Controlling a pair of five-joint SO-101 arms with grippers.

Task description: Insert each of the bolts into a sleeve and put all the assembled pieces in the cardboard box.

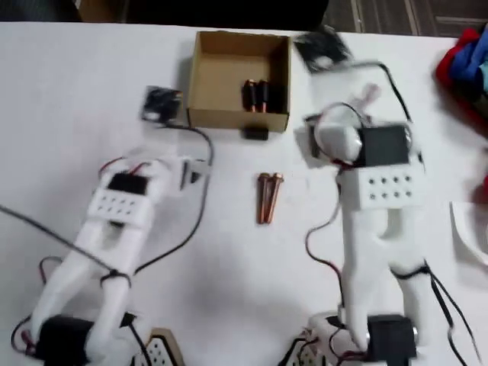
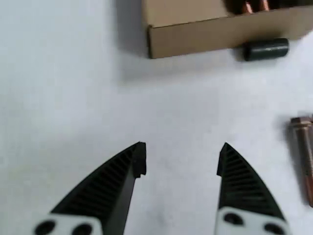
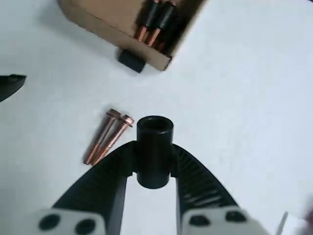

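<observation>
- The right gripper [image 3: 154,157] clamps a black, cylindrical sleeve [image 3: 155,147] upright between its jaws, with the bore open at the top.
- Two copper-coloured bolts [image 3: 105,137] lie side by side just beyond its tips; the cardboard box [image 3: 93,24] sits farther ahead.
- The left gripper [image 2: 181,159] has its jaws spread above the table [image 2: 73,98].

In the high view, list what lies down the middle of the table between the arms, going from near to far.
Two copper bolts → loose black sleeve → front wall of the cardboard box → two assembled pieces inside it.
</observation>
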